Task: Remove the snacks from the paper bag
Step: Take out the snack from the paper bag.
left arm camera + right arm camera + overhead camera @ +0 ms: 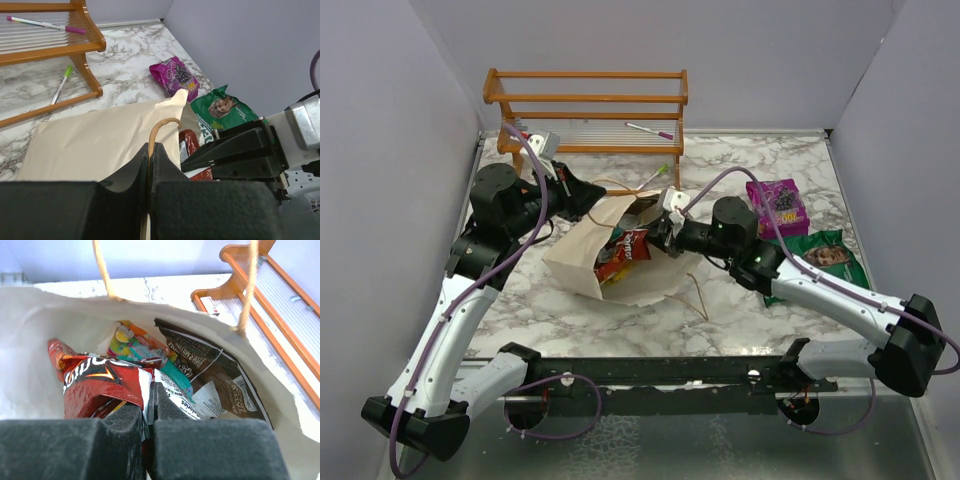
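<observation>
The cream paper bag [578, 262] lies on its side mid-table, mouth towards the right arm. My left gripper [150, 148] is shut on its tan string handle [162, 123] and holds the top edge up. My right gripper [148, 391] reaches into the mouth and is shut on the edge of a red snack packet [97, 382], which also shows from above [632, 243]. Behind it inside the bag lie a dark brown packet [215, 372] and a teal and yellow packet [142, 347]. A purple packet [777, 206] and a green packet [828, 256] rest on the table to the right.
A wooden rack [585, 100] stands at the back with a pink-capped pen [650, 130] on it. A green-capped pen [62, 84] lies under its front rail. The bag's other string handle [698, 296] trails over the marble in front of the bag.
</observation>
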Available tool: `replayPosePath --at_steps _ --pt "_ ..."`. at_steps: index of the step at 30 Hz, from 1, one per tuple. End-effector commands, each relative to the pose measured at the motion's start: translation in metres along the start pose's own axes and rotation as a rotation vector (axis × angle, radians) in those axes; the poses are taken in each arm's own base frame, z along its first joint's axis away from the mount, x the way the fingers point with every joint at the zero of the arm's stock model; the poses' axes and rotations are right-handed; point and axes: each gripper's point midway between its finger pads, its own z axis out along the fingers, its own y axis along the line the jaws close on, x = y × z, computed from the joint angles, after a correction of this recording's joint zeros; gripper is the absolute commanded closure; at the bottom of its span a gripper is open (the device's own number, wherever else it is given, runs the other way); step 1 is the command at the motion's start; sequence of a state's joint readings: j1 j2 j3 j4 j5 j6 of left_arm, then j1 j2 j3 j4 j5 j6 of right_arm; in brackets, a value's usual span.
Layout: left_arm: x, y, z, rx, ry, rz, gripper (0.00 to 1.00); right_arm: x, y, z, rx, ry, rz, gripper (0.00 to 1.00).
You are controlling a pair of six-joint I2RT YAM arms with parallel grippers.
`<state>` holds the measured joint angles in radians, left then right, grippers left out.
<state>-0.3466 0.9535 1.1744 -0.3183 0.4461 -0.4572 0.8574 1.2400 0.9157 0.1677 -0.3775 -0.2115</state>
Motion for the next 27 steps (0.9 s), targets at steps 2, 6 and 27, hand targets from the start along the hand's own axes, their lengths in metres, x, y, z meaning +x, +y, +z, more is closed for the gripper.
replayPosePath --at_steps 2,6,27 --pt "0.0 0.009 -0.001 -0.044 -0.014 0.0 1.0 -0.072 -0.016 -0.009 0.082 -0.151 0.121 0.99" --pt "-0.001 0.011 0.001 -0.056 -0.014 -0.01 1.0 -0.094 -0.02 -0.02 0.108 -0.184 0.14 0.99" --pt "0.0 0.02 -0.002 -0.109 -0.012 -0.003 1.0 -0.134 -0.037 -0.109 0.317 -0.189 0.048 0.99"
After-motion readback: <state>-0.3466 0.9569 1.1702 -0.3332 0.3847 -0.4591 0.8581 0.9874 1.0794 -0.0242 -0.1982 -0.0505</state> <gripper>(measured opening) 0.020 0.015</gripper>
